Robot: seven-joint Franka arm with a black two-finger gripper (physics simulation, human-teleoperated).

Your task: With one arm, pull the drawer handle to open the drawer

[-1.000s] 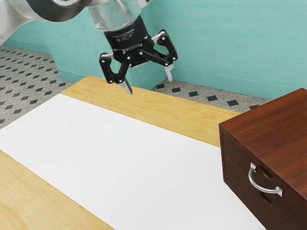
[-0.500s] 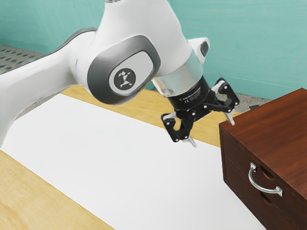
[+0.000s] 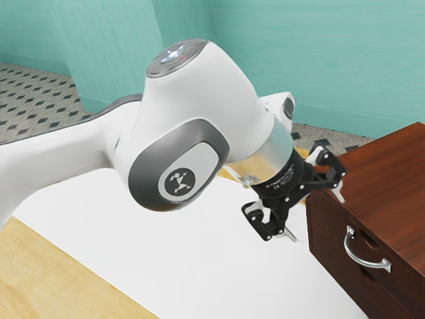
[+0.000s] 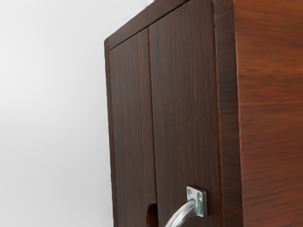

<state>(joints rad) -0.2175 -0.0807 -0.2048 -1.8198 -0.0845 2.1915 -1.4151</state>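
A dark wooden drawer cabinet (image 3: 385, 199) stands at the exterior view's right, on the table. Its front face carries a curved silver handle (image 3: 362, 251), and the drawer front sits flush with the cabinet. My black gripper (image 3: 315, 214) hangs open just to the left of the cabinet's front corner, above and left of the handle, holding nothing. One fingertip (image 3: 340, 193) lies near the cabinet's top edge, the other (image 3: 291, 235) lower over the white mat. The wrist view faces the drawer front (image 4: 180, 123) from close up, with one end of the handle (image 4: 189, 210) and its mounting plate.
A white mat (image 3: 133, 226) covers the middle of the wooden table (image 3: 40, 279). My white arm (image 3: 179, 153) spans the exterior view from the left. A teal wall and a tiled floor (image 3: 33, 93) lie behind.
My arm has swung right and down across the table, bringing the open gripper from high at the back left to the cabinet's front corner. The drawer has not moved.
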